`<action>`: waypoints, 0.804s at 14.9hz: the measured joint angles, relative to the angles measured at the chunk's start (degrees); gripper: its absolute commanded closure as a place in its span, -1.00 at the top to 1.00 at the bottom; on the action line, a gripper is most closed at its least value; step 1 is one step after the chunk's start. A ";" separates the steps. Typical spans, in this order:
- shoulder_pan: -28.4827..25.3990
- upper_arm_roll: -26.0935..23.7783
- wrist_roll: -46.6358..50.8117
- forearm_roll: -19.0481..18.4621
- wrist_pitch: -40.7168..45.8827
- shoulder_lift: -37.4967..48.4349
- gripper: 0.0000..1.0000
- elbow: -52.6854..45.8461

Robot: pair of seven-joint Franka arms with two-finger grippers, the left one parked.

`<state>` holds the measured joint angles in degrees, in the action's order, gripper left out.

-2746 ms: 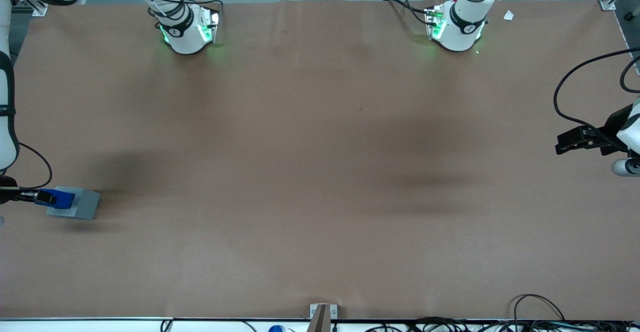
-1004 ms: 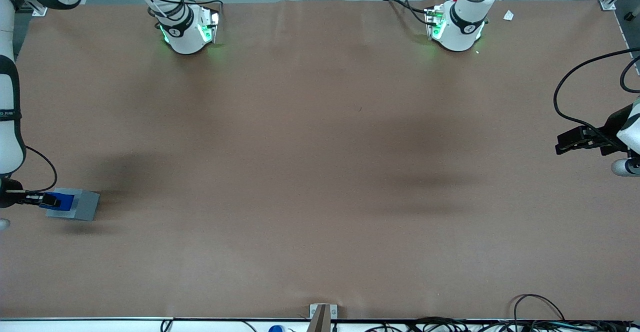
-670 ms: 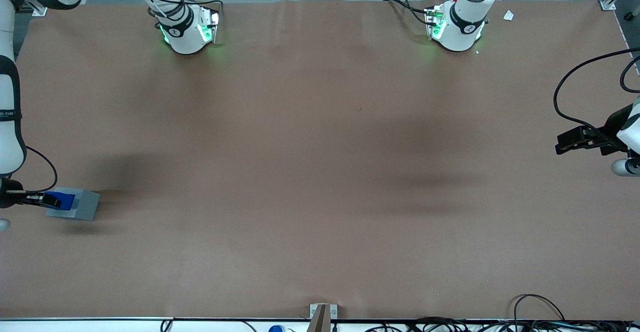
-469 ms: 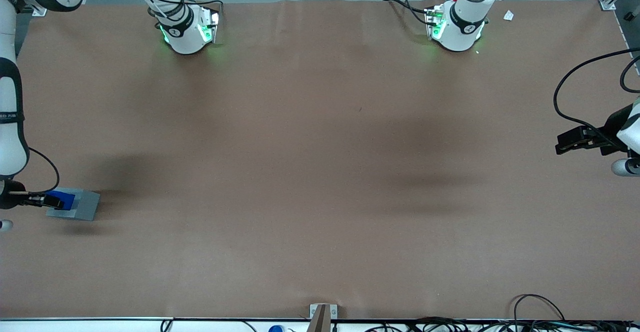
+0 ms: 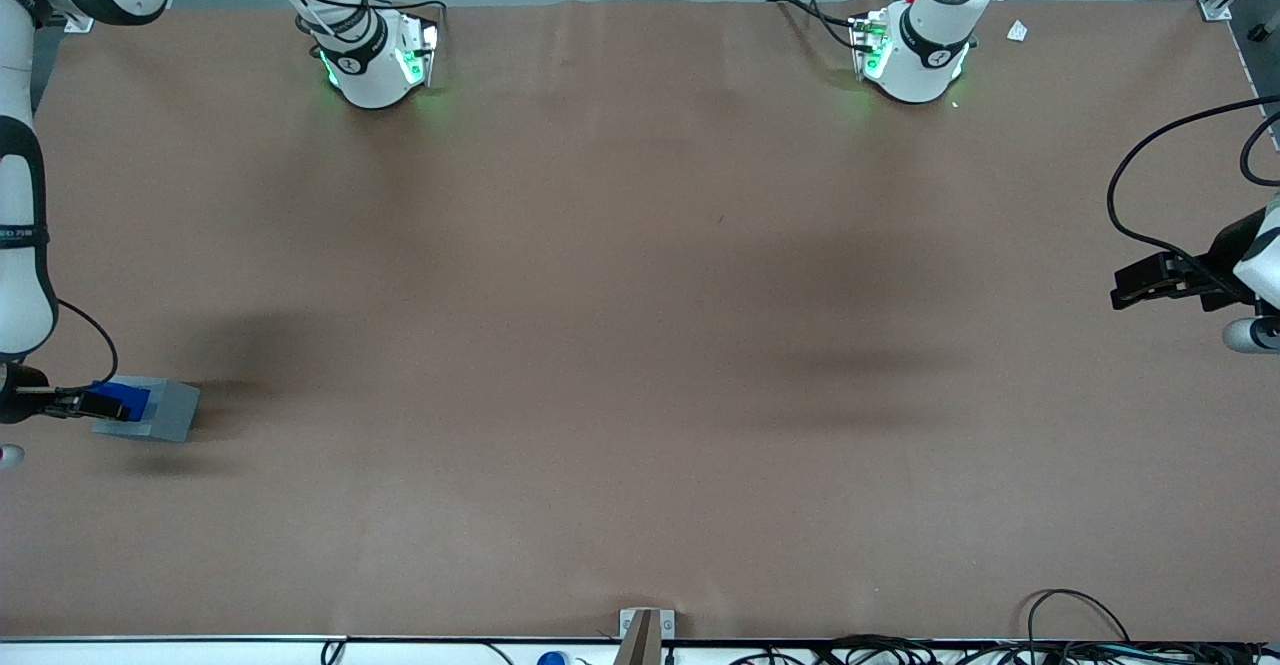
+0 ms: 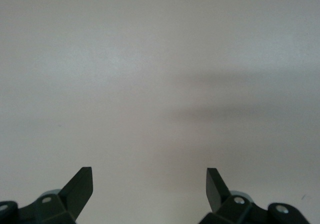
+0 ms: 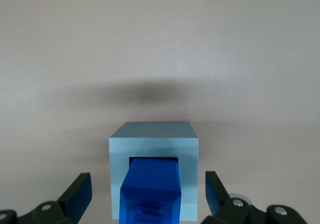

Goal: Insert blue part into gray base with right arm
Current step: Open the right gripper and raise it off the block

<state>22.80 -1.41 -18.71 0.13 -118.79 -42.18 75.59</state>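
Note:
The gray base [image 5: 168,412] sits on the brown table near the working arm's end. In the right wrist view the gray base [image 7: 150,139] shows a square recess with the blue part [image 7: 152,181] standing in it, its upper part sticking out above the top face. The blue part [image 5: 130,396] also shows in the front view, on the base. My right gripper [image 7: 146,178] is open, with its black fingers [image 7: 80,194] wide apart on either side of the blue part and not touching it. In the front view the gripper [image 5: 103,405] is just above the base.
The two arm pedestals [image 5: 375,60] [image 5: 910,55] stand at the table's edge farthest from the front camera. Cables [image 5: 1080,635] and a small bracket [image 5: 645,625] lie at the edge nearest it. The left wrist view shows bare table [image 6: 160,84].
The blue part has gone lower into the gray base's recess. The right gripper and forearm have shifted slightly toward the front camera.

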 measured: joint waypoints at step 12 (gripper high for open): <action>-11.77 -0.48 10.19 -2.10 28.33 24.44 1.00 -2.50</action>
<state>11.03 -1.88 -8.52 -1.97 -90.46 -17.74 73.09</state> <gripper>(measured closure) 0.000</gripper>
